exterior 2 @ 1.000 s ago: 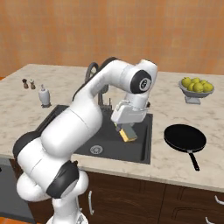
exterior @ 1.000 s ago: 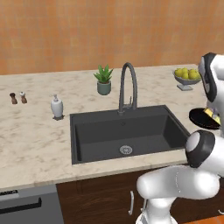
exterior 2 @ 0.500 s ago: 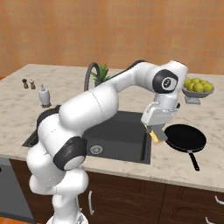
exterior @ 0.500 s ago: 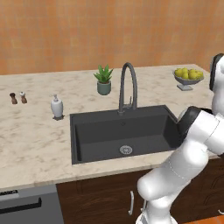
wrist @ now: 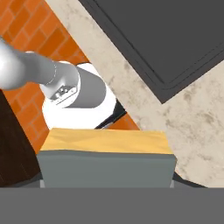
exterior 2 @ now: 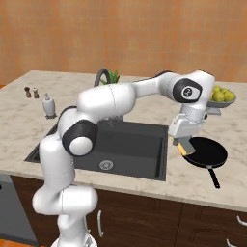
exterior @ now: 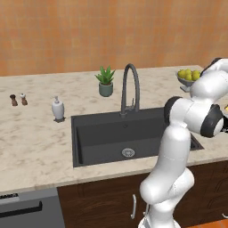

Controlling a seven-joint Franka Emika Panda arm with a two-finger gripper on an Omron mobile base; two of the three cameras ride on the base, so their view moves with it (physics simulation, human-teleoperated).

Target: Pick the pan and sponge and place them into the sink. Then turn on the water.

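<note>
**Sponge carried out past the sink, held above the pan's edge**

A second earlier the gripper hung over the sink's right half with the sponge; it had since swung right, clear of the basin, and sat over the counter at the left rim of the pan. The jaws stood wide, clamped on the sponge. The pan had not moved and lay on the counter right of the sink.

In the hand view the sponge blocked the fingertips, and a corner of the sink was cut off at the top. In the left base view the arm hid the sink's right end.

One pan, one sponge, one sink, one faucet, one fruit bowl, two shakers.
</note>
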